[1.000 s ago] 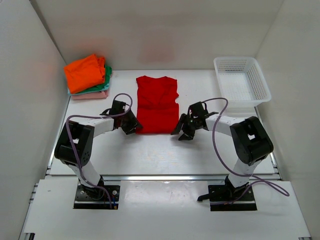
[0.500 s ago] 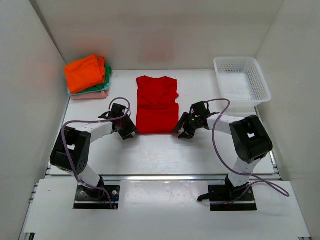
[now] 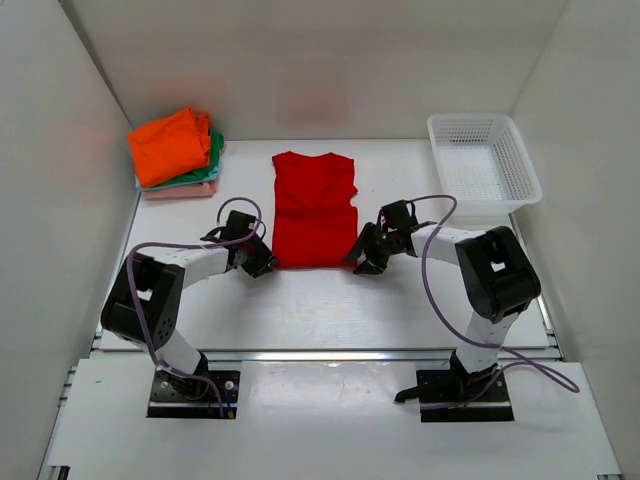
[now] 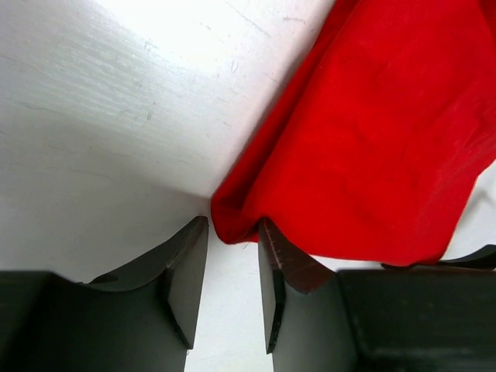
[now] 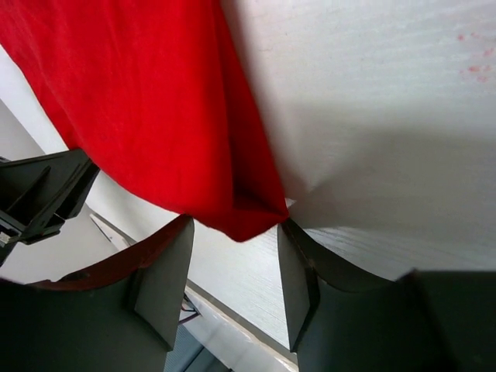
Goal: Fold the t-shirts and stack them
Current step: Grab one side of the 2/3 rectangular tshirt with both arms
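Observation:
The bright red t-shirt [image 3: 315,210] lies flat mid-table, its sides folded in to a narrow strip. My left gripper [image 3: 262,258] sits low at the shirt's near left corner. In the left wrist view the corner of the red t-shirt [image 4: 372,155] pokes between the tips of the left gripper [image 4: 232,226], which stands open with a narrow gap. My right gripper [image 3: 362,258] is at the near right corner. In the right wrist view the right gripper [image 5: 235,229] is open wider, with the corner of the red t-shirt [image 5: 155,101] just inside its tips.
A stack of folded t-shirts [image 3: 175,150], orange on top of green and pale pink, lies at the back left. A white mesh basket [image 3: 483,160] stands at the back right. White walls close in on both sides.
Both grippers have barely moved at the shirt's near corners. The left jaws have narrowed, the right ones slightly.

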Controlling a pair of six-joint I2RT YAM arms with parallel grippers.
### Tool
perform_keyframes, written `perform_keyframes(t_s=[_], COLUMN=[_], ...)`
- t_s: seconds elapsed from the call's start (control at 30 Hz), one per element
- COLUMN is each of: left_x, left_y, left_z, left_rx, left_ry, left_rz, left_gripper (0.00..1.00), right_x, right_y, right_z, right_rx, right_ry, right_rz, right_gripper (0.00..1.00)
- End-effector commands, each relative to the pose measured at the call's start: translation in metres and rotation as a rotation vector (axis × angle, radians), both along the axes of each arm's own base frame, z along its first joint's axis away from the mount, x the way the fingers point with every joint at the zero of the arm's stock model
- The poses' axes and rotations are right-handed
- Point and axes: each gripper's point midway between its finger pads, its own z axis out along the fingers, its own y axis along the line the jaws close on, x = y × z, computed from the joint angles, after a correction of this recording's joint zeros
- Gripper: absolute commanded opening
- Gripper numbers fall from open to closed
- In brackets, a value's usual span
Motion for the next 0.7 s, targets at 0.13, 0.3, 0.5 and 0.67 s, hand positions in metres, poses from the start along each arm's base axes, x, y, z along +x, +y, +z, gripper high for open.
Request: perform_keyframes(t_s=[0.13,0.3,0.5,0.67], left_x=[0.010,-0.001,-0.084,-0.128], left_y=[0.007,0.011,0.014,0.014], left_z=[-0.009,-0.003,-0.015,-0.002], left_rx=[0.011,-0.004,-0.002,-0.063], left_ry=[-0.031,-0.027,0.076,0.034], left_rz=[0.060,0.046,-0.029,-0.025], left_gripper=[0.20,0.00,0.00,0.00], right_x=[0.007,-0.007,-0.052,-0.108], right_y=[-0.012,-0.018,-0.025,-0.029], right_z=[-0.021,-0.022,-0.011,-0.006], right_rx=[-0.071,-0.106,-0.149,-0.163], right_ry=[0.005,0.012,0.000,0.006], right_rz=[-0.001,0.031,0.140,0.200], right_gripper=[0.13,0.00,0.00,0.00])
